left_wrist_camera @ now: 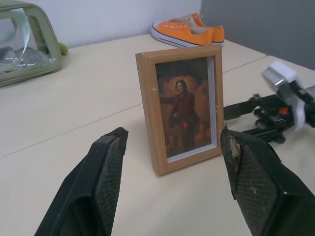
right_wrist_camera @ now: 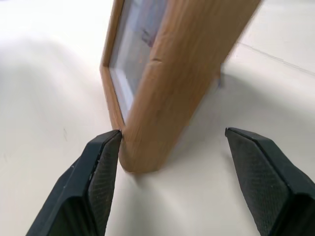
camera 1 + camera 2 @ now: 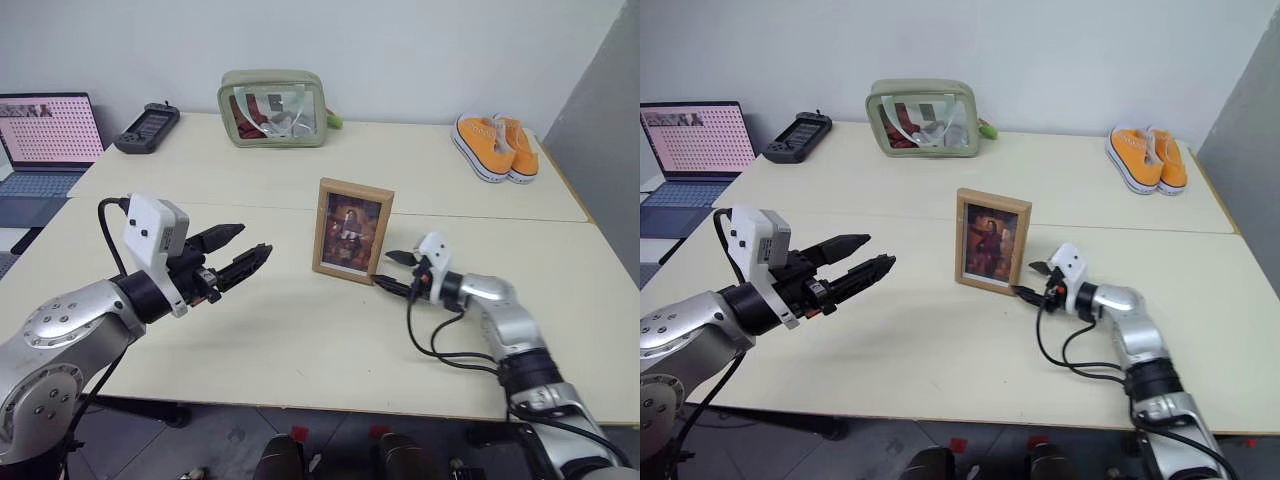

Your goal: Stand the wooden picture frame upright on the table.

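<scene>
The wooden picture frame (image 3: 352,231) stands upright near the middle of the table (image 3: 300,340), its dark portrait facing me. My left gripper (image 3: 254,239) hovers open to the frame's left, pointing at it with a clear gap between. The left wrist view shows the frame (image 1: 179,108) standing beyond the spread fingers (image 1: 108,167). My right gripper (image 3: 384,270) is low at the frame's lower right corner and open. In the right wrist view the frame's wooden side edge (image 2: 167,73) lies between the parted fingers, one fingertip (image 2: 106,152) close against the corner. Neither gripper holds anything.
A green pouch (image 3: 272,108) stands at the back of the table, with orange shoes (image 3: 497,146) at the back right. A black handheld device (image 3: 147,127) and a laptop (image 3: 45,140) are at the back left.
</scene>
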Controlling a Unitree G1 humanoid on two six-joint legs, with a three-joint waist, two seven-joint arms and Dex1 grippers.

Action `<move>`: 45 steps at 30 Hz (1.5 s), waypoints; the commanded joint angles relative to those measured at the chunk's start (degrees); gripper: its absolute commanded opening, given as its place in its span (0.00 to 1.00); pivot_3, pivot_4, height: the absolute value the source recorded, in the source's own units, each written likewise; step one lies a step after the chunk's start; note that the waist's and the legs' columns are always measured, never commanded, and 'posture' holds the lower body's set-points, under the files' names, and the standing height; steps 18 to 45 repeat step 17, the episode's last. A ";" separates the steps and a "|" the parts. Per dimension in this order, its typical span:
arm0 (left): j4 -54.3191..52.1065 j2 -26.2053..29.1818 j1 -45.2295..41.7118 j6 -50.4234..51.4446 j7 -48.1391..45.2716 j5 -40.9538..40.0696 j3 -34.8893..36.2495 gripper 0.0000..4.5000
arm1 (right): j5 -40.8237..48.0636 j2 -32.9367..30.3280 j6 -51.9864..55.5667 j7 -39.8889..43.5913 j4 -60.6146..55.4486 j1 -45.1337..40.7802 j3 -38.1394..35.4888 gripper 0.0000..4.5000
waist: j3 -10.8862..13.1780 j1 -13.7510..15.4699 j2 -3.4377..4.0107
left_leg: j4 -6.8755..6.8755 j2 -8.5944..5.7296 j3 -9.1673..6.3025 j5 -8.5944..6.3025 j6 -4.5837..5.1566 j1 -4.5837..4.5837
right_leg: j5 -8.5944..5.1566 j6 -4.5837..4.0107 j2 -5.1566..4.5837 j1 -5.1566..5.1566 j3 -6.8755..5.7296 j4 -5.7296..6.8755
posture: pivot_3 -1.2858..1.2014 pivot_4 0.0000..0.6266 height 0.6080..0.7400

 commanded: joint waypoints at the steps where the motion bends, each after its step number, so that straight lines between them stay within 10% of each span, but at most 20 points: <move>1: 1.90 -0.62 -2.13 -2.79 -1.34 2.20 -1.42 0.72 | 5.59 -6.90 9.35 1.84 -18.01 5.48 -3.90 0.79 | 0.01 0.27 0.02 | -0.01 -0.01 -0.01 0.00 0.00 -0.01 | -0.01 0.00 0.00 0.00 0.00 0.00 | 0.52 0.24 1.00; 13: 7.99 -1.19 -9.58 -2.10 -5.74 2.13 -5.09 0.72 | 23.81 -12.89 33.81 -7.88 -40.87 2.73 -15.49 0.79 | 0.04 -0.19 0.01 | 0.00 0.00 0.00 0.00 0.01 -0.05 | -0.10 0.11 0.02 -0.02 0.03 -0.04 | 0.52 0.24 1.00; 45: 7.96 -1.47 -10.55 -0.56 -5.48 1.09 -5.39 0.72 | 25.18 -13.05 35.04 -9.61 -43.10 4.62 -15.57 0.79 | 0.05 -0.16 0.00 | 0.01 0.00 -0.01 -0.01 0.02 -0.14 | -0.10 0.11 0.02 -0.06 0.01 -0.07 | 0.52 0.24 1.00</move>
